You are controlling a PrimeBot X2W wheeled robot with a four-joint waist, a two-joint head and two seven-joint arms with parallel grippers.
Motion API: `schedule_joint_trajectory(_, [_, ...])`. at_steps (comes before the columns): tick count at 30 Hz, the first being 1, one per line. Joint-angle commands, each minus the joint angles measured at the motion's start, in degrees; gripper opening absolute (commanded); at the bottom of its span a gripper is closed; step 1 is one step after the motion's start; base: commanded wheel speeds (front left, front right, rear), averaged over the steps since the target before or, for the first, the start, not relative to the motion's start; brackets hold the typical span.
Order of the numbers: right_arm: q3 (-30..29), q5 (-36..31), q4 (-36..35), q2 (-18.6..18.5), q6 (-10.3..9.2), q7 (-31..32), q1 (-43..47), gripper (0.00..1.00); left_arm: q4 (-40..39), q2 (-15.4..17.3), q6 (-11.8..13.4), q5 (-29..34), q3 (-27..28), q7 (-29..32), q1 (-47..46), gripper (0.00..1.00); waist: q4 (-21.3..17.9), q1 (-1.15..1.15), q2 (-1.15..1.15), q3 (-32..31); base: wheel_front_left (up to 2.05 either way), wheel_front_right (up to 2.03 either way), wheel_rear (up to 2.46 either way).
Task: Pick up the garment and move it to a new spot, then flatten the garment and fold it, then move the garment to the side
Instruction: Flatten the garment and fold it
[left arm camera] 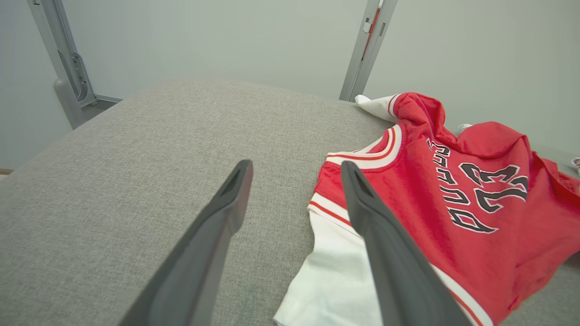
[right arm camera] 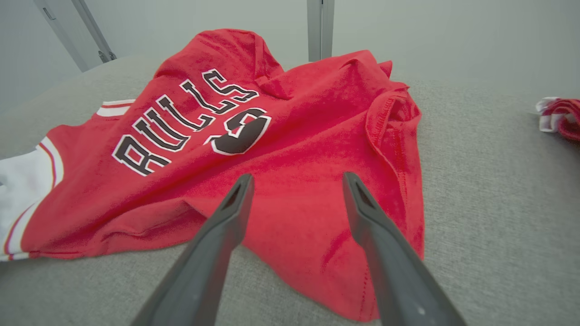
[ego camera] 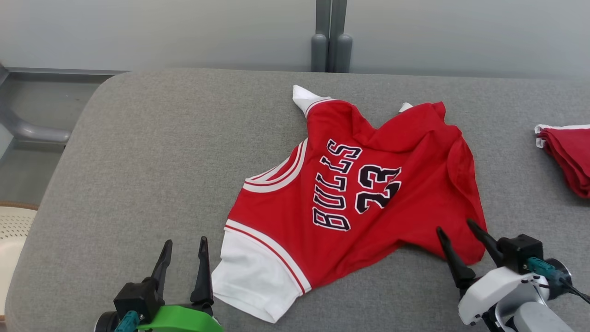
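In the head view the left fingers [ego camera: 203, 269] rise from the lower left on a black mount with a green band, pointing up the picture, spread apart with nothing between them, just beside the white sleeve at the near left corner of the garment [ego camera: 368, 193]. The right fingers [ego camera: 454, 265] come in from the lower right on a pale forearm, tilted up and to the left. They are also apart and grip nothing, and their tips lie over the garment's near right hem; whether they touch the cloth cannot be told. The garment is a red jersey with white sleeves and red-and-white trim, with "BULLS" and "23" in black letters edged white. It lies in the middle of the grey fabric-covered table [ego camera: 138, 161], crumpled, its far right part bunched into folds. A second red-and-white cloth [ego camera: 569, 157] sits well apart at the table's right edge. In the left wrist view the left fingers [left arm camera: 213, 235] stand wide apart above the table [left arm camera: 136, 158]. One is over bare grey fabric and the other crosses the white sleeve of the garment [left arm camera: 453, 190], which spreads away to the right with its lettering seen side-on. In the right wrist view the right fingers [right arm camera: 217, 235] are parted, with wrinkled red cloth between their tips. The garment [right arm camera: 294, 122] rises in humps ahead, with a folded seam ridge at its right, the white sleeve at the far left and the other cloth [right arm camera: 562, 117] at the right border.
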Motion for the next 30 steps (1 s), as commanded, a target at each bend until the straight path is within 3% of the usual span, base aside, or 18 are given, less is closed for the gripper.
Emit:
schedule_joint_trajectory(1, [-2.27,-1.06,0.37,0.87,-0.04,-0.16,1.37,1.00,-0.16,0.13,-0.14,0.10,0.19,0.00,0.26,1.00,-0.68,0.00,0.00,0.46,0.00,0.00,0.00])
schedule_joint_trajectory(9, [-11.92,-3.11,6.02,4.95,-0.04,-0.15,2.34,1.00,0.22,0.13,-0.28,0.24,-0.09,0.00,-0.92,1.00,-0.85,0.00,0.00,1.01,0.00,0.00,0.00])
schedule_joint_trajectory(18, [-9.14,1.57,13.80,5.81,-0.04,1.20,-2.84,1.00,0.52,0.13,-0.27,0.41,0.22,0.00,-1.61,1.00,-0.75,0.00,0.00,1.78,0.00,0.00,0.00])
schedule_joint_trajectory(19, [-8.32,2.37,14.84,5.63,-0.04,1.26,-3.80,0.80,0.56,0.13,-0.33,0.46,0.24,0.01,-1.70,1.00,-0.75,0.00,0.00,1.87,0.00,0.00,0.00])
schedule_joint_trajectory(20, [-7.78,2.96,15.45,5.53,-0.04,1.24,-4.36,0.48,0.60,0.13,-0.36,0.51,0.25,0.00,-1.78,1.00,-0.74,0.00,0.00,1.92,0.00,0.00,0.00])
schedule_joint_trajectory(21, [-7.03,3.50,16.03,5.44,-0.04,1.22,-4.92,0.25,0.60,0.13,-0.39,0.60,0.31,0.00,-1.86,1.00,-0.72,0.00,0.00,1.95,0.00,0.00,0.00])
schedule_joint_trajectory(23, [-6.24,4.53,16.73,4.99,-0.04,1.17,-5.48,0.00,0.55,0.13,-0.35,0.66,0.44,0.00,-1.83,1.00,-0.75,0.00,0.00,1.93,0.00,0.00,0.00])
schedule_joint_trajectory(30, [-8.07,7.07,16.80,3.27,-0.04,2.01,-3.82,0.00,0.08,0.12,-0.04,0.44,1.09,0.01,-0.86,1.00,-1.92,0.00,0.00,1.70,0.00,0.00,0.00])
